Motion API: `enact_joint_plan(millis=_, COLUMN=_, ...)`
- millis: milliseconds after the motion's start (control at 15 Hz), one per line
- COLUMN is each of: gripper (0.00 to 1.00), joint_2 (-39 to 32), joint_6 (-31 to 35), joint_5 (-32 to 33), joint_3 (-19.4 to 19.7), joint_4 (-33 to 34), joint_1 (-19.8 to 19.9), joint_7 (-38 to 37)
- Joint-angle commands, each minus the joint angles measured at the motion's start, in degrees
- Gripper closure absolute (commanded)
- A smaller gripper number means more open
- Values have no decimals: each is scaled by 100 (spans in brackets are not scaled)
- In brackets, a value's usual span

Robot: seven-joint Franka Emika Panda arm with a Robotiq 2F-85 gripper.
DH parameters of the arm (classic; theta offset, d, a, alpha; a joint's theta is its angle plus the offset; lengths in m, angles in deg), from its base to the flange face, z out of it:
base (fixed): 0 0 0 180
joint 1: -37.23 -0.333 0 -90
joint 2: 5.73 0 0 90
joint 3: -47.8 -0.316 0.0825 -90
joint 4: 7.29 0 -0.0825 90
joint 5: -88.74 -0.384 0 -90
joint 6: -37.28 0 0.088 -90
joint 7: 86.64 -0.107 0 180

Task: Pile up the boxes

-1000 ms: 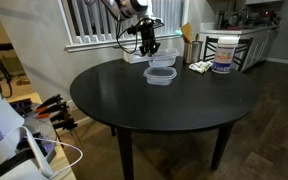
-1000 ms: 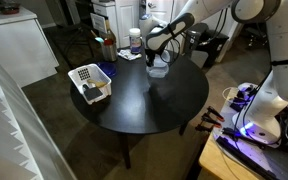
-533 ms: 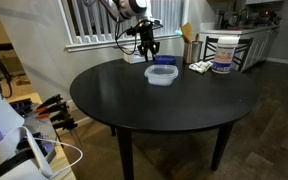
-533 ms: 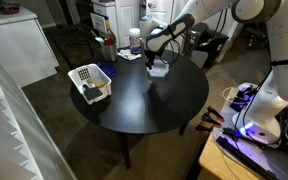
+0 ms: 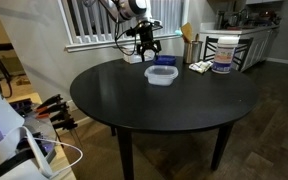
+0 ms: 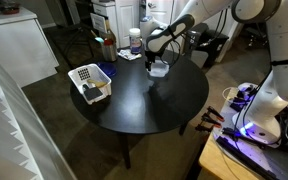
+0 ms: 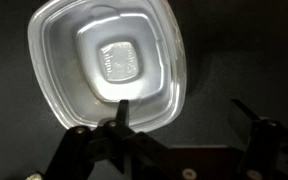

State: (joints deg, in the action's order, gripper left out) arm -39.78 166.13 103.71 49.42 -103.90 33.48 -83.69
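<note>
Near fingers (image 7: 121, 120), squarish box (image 7: 109, 62), mouth upward

Round black table (image 5: 174, 115) (image 6: 144, 110), as I see it in both exterior views. The clear boxes (image 5: 161, 75) (image 6: 157, 70) sit on its top near one edge. My wrist view looks straight down on a box (image 7: 109, 65) against the dark surface.

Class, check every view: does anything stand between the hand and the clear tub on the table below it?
Nothing visible does. The open hand hangs above the clear tub, with only air between them.
</note>
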Motion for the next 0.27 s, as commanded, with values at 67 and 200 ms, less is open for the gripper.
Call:
enact_joint_plan(millis=67, gripper=0, joint_2=-2, joint_6=5, joint_5=-2, joint_3=-1, joint_4=-3, joint_1=4, joint_7=1)
enact_joint_plan(millis=200, gripper=0, joint_2=-2, joint_6=16, joint_5=-2, joint_3=0, joint_4=-12, joint_1=6, joint_7=1)
